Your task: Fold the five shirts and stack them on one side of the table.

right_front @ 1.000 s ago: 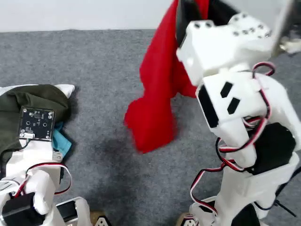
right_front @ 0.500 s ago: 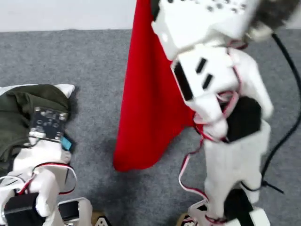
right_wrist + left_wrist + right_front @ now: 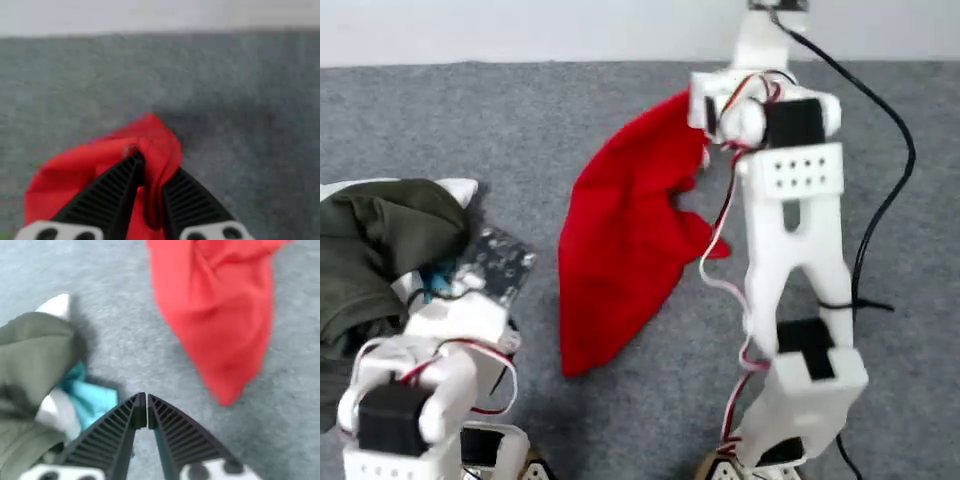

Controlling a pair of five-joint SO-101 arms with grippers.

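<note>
A red shirt (image 3: 625,240) lies crumpled on the grey table, stretched from the far middle toward the front. My right gripper (image 3: 152,167) is shut on the red shirt's (image 3: 100,165) far corner, near the table's back edge; in the high view the right arm (image 3: 790,200) reaches over that end. My left gripper (image 3: 146,405) is shut and empty, hovering between the red shirt (image 3: 220,315) and a pile of shirts (image 3: 30,355). That pile (image 3: 375,250) at the left edge has an olive shirt on top, with teal and white cloth under it.
The grey carpeted table (image 3: 540,120) has free room at the back left and at the far right. A black cable (image 3: 895,180) hangs beside the right arm. The table's back edge meets a white wall.
The right arm has swung down and outward, lowering the hanging red shirt so that it now lies spread on the table. The left arm has turned toward the red shirt.
</note>
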